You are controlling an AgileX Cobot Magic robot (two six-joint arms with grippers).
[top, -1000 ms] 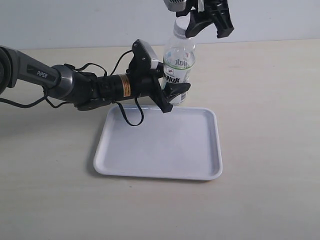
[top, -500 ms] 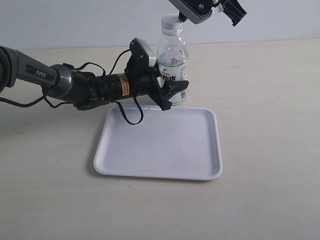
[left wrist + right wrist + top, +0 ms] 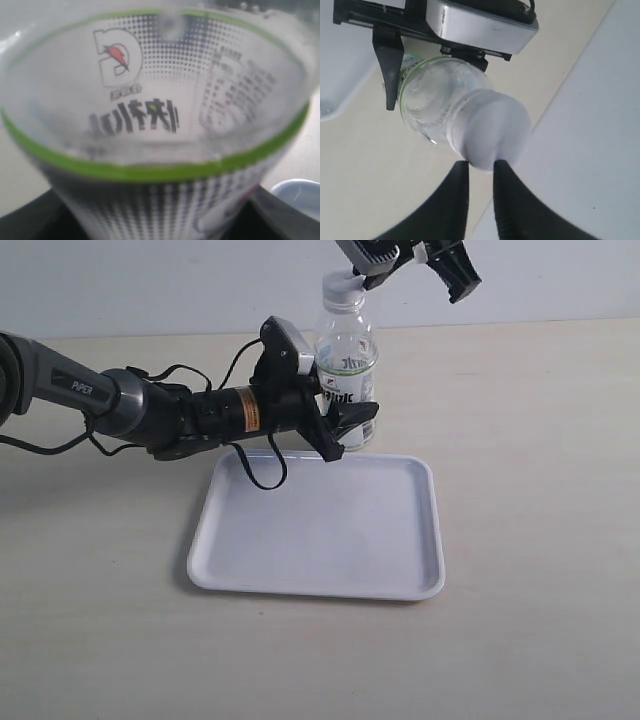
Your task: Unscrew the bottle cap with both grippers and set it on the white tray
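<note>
Currently the slim black left gripper (image 3: pixel 345 430) is clamping the clear labelled plastic bottle (image 3: pixel 347 380); the bulkier right gripper (image 3: pixel 479 175), nearly closed, is hovering beside its small white ribbed cap (image 3: pixel 341 285).

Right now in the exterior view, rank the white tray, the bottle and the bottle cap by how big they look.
1. white tray, the widest thing by far
2. bottle
3. bottle cap, smallest, still on the bottle's neck

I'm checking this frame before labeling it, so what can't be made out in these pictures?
- Left pincer: left wrist view filled by the blurred bottle; fingers barely visible.
- Right pincer: exterior view cuts it off at the top edge.
- Bottle cap: whether loosened, unclear.
- White tray: only a corner in the left wrist view.
</note>
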